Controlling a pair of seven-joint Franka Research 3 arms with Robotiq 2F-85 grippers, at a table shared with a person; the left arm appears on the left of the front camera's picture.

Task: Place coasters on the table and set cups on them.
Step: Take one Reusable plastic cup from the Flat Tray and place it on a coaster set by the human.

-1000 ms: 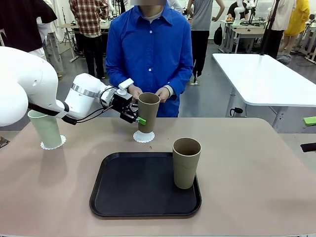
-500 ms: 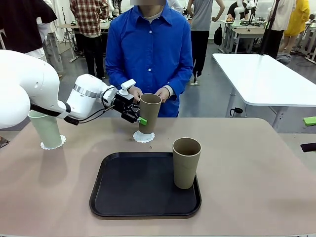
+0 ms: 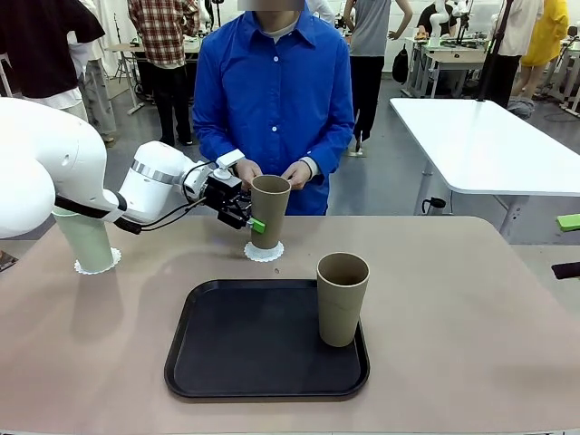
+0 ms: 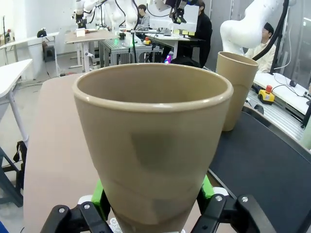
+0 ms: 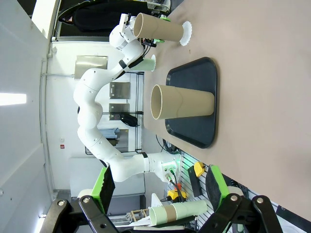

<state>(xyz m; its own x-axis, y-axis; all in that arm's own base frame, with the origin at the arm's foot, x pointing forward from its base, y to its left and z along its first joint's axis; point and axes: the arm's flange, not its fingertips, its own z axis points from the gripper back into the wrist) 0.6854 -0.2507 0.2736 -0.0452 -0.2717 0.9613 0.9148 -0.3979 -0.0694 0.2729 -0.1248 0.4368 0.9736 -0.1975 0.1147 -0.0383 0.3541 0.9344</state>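
Tan cup (image 3: 269, 210) at the middle doily (image 3: 264, 252)

Mint cup (image 3: 86, 240) stands on the left doily (image 3: 98, 265). Left gripper (image 3: 254, 217) pinches the brown one upright, on or just above its lace; next, a gentle release. Second tan cup (image 3: 342, 299) waits on the black tray (image 3: 227, 362). Right gripper (image 5: 160, 187) fingers are spread.

Black tray (image 3: 236, 349) centred; white table (image 3: 480, 145) beyond; green item (image 3: 568, 221), perhaps foam

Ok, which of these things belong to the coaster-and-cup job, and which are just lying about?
Job: left gripper, the tan cup it holds, centre doily, green cup, left doily, second tan cup, black tray, table.
Lying about: white table.
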